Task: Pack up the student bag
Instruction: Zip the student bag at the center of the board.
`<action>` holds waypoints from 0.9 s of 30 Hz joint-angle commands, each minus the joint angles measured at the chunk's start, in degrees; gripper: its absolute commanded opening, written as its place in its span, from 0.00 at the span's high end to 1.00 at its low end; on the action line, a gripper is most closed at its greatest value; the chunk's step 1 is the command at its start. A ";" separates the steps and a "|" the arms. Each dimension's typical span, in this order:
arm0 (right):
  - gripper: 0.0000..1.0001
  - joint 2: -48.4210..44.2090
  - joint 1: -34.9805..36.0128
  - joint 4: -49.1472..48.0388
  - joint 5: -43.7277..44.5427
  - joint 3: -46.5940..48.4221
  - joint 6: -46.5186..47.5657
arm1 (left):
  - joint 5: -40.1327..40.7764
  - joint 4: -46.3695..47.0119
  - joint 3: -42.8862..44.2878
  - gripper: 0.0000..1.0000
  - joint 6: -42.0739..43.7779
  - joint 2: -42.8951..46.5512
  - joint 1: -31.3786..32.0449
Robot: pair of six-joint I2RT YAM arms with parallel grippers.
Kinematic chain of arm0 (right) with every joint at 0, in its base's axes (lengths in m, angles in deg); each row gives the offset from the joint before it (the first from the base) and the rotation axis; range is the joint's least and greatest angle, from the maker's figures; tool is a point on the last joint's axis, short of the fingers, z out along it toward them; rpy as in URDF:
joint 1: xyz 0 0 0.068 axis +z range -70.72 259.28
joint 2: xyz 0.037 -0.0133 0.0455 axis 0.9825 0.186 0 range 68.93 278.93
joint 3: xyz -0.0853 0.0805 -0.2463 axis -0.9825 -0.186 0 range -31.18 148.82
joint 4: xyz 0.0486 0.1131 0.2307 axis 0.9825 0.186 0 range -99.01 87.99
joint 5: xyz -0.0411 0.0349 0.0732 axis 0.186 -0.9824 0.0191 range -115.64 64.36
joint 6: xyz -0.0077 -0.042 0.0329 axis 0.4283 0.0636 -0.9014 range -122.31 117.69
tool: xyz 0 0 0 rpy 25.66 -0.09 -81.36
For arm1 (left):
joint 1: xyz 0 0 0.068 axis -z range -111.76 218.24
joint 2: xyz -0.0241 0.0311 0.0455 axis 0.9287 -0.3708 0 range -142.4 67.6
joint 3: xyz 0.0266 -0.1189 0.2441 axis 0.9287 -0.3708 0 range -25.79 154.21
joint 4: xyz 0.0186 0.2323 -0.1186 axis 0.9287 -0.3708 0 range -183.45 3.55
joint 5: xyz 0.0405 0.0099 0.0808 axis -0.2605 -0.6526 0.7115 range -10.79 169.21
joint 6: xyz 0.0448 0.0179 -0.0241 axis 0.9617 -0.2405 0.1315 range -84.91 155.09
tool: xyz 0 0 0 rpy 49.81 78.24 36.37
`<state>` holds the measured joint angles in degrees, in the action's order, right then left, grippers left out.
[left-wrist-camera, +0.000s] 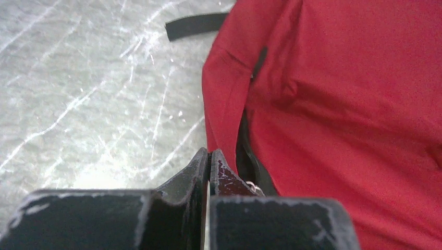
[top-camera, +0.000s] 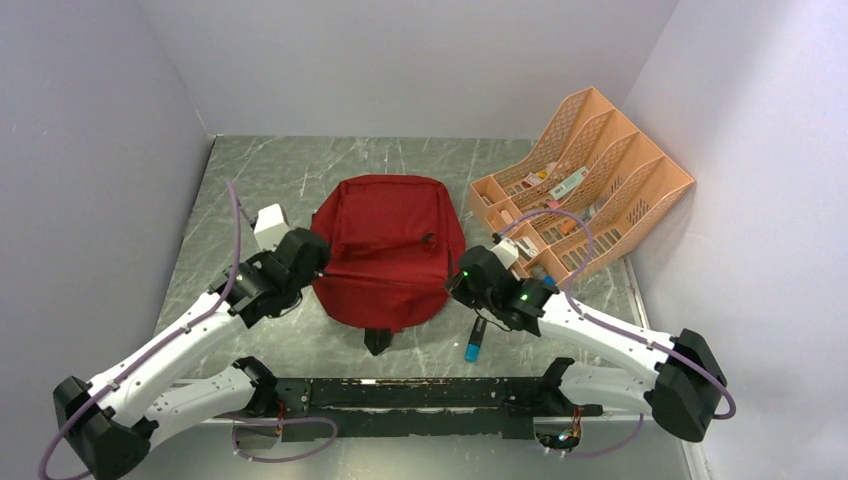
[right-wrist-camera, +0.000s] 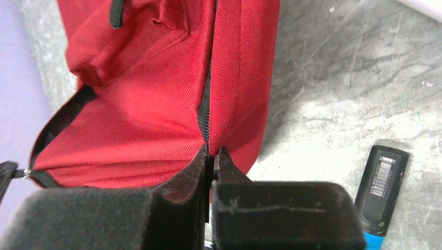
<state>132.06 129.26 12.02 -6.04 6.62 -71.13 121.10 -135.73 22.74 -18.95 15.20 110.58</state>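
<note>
From my station the grey marbled table (top-camera: 300, 170) fills the top view, and the bag (top-camera: 390, 250) lies flat near its middle, dark red, with a black strap end (top-camera: 377, 340) poking out at its 6 o'clock edge. The peach mesh organiser (top-camera: 600, 170) stands at about 2 o'clock from the bag, against the right wall, its slots holding small items too small for me to name. My left arm (top-camera: 180, 345) reaches in from 7 o'clock and my right arm (top-camera: 600, 335) from 5 o'clock, and they meet the bag on opposite sides. The left gripper (left-wrist-camera: 209, 156) sits at the bag's 9 o'clock edge with its jaws pressed together, right beside the red side panel and a black zip line. The right gripper (right-wrist-camera: 212, 153) is at the 4 o'clock edge, jaws likewise closed tight, with the tips right at the zip seam, where a dark gap runs along the zip; I cannot tell whether either pair pinches any fabric. The white block at 9 o'clock from the bag is part of my left wrist. A black marker (right-wrist-camera: 383, 192) with a blue end lies on the table at 5 o'clock from the bag, near the right gripper but apart from it.
</note>
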 commanded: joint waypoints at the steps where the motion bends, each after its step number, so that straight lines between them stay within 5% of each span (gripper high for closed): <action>1: 1.00 -3.95 -3.65 8.85 6.29 -2.53 3.21 | -1.63 7.81 -1.47 0.95 12.65 -0.94 -10.52; 9: 0.98 -5.42 -5.97 8.27 2.43 -1.40 10.98 | -16.97 22.63 -0.09 0.95 26.69 -6.91 -16.17; 16: 0.59 -8.12 -5.95 5.49 -5.23 3.14 23.39 | -27.76 28.30 -2.64 0.95 31.82 -3.25 -16.16; 27: 0.33 -16.19 -5.95 -4.78 -11.06 1.94 34.30 | -29.89 26.63 -8.07 0.95 31.50 6.10 -16.17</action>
<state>117.77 123.59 14.95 -13.30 9.79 -43.19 92.86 -111.25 16.14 11.63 18.44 94.96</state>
